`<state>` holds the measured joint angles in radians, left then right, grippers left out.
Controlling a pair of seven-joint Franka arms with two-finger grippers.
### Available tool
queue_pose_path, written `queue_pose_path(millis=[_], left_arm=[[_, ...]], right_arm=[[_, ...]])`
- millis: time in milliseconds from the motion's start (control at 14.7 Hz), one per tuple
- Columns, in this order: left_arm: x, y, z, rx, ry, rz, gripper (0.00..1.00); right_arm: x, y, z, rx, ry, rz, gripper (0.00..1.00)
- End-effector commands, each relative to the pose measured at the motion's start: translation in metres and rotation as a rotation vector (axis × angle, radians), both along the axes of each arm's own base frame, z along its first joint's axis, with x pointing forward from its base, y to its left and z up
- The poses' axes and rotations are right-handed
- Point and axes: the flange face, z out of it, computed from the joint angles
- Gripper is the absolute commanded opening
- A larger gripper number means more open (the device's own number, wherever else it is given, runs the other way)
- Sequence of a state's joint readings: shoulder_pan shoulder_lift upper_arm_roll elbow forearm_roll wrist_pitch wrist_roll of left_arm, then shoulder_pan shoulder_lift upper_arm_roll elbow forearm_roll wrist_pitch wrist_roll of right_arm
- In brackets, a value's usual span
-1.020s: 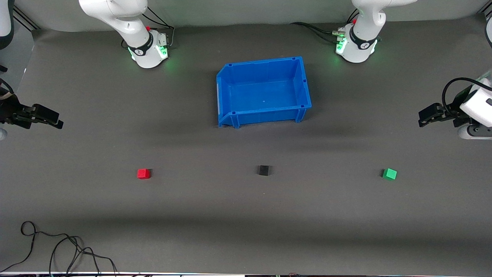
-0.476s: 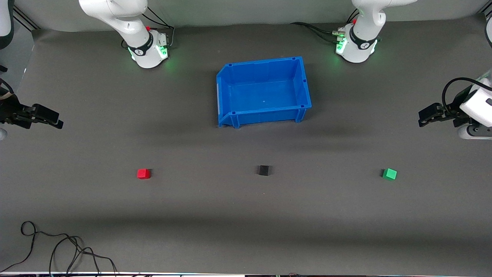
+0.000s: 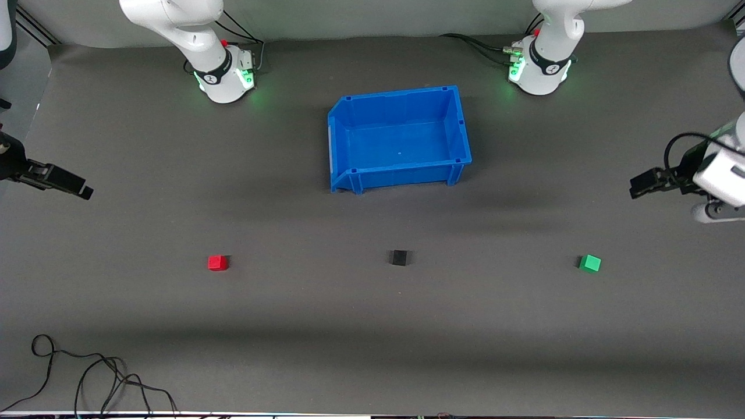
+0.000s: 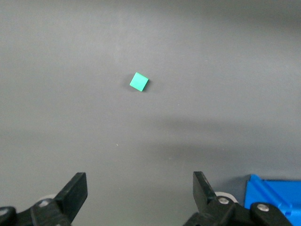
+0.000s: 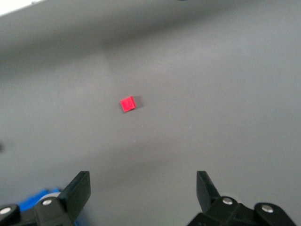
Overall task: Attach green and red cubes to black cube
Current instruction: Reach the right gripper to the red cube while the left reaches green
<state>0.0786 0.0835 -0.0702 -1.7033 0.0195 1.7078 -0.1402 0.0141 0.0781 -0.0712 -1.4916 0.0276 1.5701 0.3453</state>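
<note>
The black cube [image 3: 399, 257] sits on the grey table mat, nearer the front camera than the blue bin. The red cube [image 3: 217, 263] lies toward the right arm's end, also in the right wrist view [image 5: 127, 104]. The green cube [image 3: 589, 263] lies toward the left arm's end, also in the left wrist view [image 4: 138, 82]. My left gripper [image 3: 637, 188] hangs open and empty in the air at the left arm's end of the table [image 4: 139, 186]. My right gripper [image 3: 81, 191] hangs open and empty at the right arm's end [image 5: 142, 186].
An empty blue bin [image 3: 460, 123] stands mid-table between the arm bases; a corner shows in the left wrist view [image 4: 273, 190]. A loose black cable [image 3: 87, 378] lies at the table's near edge toward the right arm's end.
Both grippers have shifted slightly: the left one lower in the front view toward the green cube's side, the right one turned. The cubes have not moved.
</note>
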Motion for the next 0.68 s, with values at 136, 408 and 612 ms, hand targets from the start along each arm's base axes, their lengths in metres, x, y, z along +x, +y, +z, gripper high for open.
queue_pose_path(millis=[136, 408, 612], left_arm=[[0.024, 0.010, -0.075, 0.007, 0.059, 0.129, 1.00], [0.040, 0.026, -0.144, 0.013, 0.053, 0.353, 1.00], [0.050, 0.042, -0.201, 0.020, 0.043, 0.517, 1.00]], right_arm=[[0.007, 0.004, -0.019, 0.088, 0.068, -0.525, 1.00], [0.024, -0.009, -0.093, 0.143, 0.232, -0.807, 1.00], [0.027, -0.033, -0.169, 0.254, 0.307, -0.949, 1.00]])
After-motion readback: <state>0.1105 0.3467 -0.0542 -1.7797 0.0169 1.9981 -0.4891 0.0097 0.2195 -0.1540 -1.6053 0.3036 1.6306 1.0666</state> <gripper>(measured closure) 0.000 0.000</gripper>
